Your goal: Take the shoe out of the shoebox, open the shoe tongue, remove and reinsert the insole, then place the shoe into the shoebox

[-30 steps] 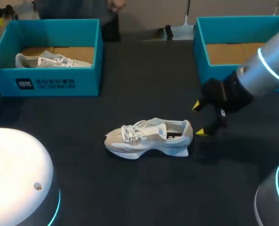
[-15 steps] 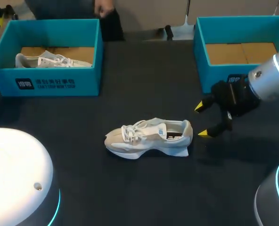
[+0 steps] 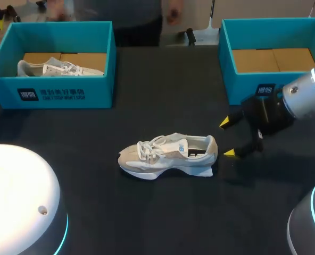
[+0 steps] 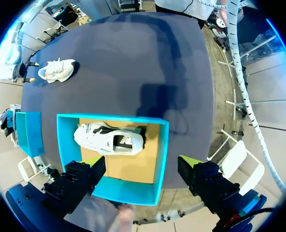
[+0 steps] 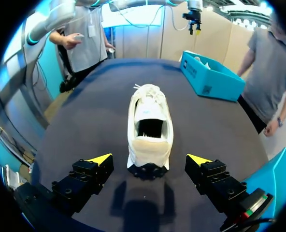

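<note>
White sneaker [image 3: 168, 154] sits upright mid table [image 3: 163, 95], heel twd R gripper [image 3: 226, 137], which is just behind it, fingers wide open, empty. L gripper [image 4: 139, 162] over left shoebox [image 4: 133, 192], also wide open, nothing held.

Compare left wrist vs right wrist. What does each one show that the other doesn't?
Left wrist only: a look straight down into the shoebox, with its cardboard floor and the second shoe lying on it, below the open left gripper. Right wrist only: the inside of the loose shoe, seen from behind its heel, which sits just ahead of the open right gripper. Both: that loose shoe on the dark table, and the same shoebox.
</note>
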{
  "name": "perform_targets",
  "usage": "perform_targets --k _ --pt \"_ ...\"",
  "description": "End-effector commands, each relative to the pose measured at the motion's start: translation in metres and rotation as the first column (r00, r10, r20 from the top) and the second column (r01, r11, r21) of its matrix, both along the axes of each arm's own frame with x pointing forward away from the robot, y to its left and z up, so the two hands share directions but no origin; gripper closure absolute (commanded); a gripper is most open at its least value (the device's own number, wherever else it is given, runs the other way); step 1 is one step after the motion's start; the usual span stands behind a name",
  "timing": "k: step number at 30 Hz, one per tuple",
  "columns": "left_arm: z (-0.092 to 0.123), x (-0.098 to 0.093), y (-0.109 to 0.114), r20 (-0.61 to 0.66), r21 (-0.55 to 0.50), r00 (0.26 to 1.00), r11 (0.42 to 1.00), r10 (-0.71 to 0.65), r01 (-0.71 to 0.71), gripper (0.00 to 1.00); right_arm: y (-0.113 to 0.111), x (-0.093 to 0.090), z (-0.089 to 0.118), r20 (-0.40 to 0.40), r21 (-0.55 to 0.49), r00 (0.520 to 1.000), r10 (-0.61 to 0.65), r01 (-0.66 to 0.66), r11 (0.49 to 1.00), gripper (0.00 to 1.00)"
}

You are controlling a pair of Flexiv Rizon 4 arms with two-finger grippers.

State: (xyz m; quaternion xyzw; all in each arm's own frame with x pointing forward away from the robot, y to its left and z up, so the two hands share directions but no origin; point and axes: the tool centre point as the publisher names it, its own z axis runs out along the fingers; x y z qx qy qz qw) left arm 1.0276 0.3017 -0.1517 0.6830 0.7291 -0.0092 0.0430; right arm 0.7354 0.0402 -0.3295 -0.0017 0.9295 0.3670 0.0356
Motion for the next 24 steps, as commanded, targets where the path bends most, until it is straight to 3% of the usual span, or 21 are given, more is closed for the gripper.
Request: perform_targets --k 1,9,15,24 --pt "0.000 -0.001 0.000 0.002 0.003 1.000 1.000 0.000 0.000 0.00 0.000 0.006 -0.019 -0.003 0.041 1.000 0.001 -0.001 0.999 0.00" --pt "0.000 -0.001 0.000 0.002 0.003 1.000 1.000 0.000 0.000 0.00 0.001 0.010 -0.039 0.031 0.174 0.999 0.036 -0.041 0.984 0.00" --pt "0.000 -0.001 0.000 0.002 0.003 1.000 1.000 0.000 0.000 0.00 -0.004 0.010 -0.052 0.019 0.193 1.000 0.014 -0.017 0.981 0.00" --pt "0.000 -0.001 0.000 0.002 0.003 1.000 1.000 0.000 0.000 0.00 -0.004 0.010 -0.052 0.018 0.197 1.000 0.014 -0.017 0.980 0.00"
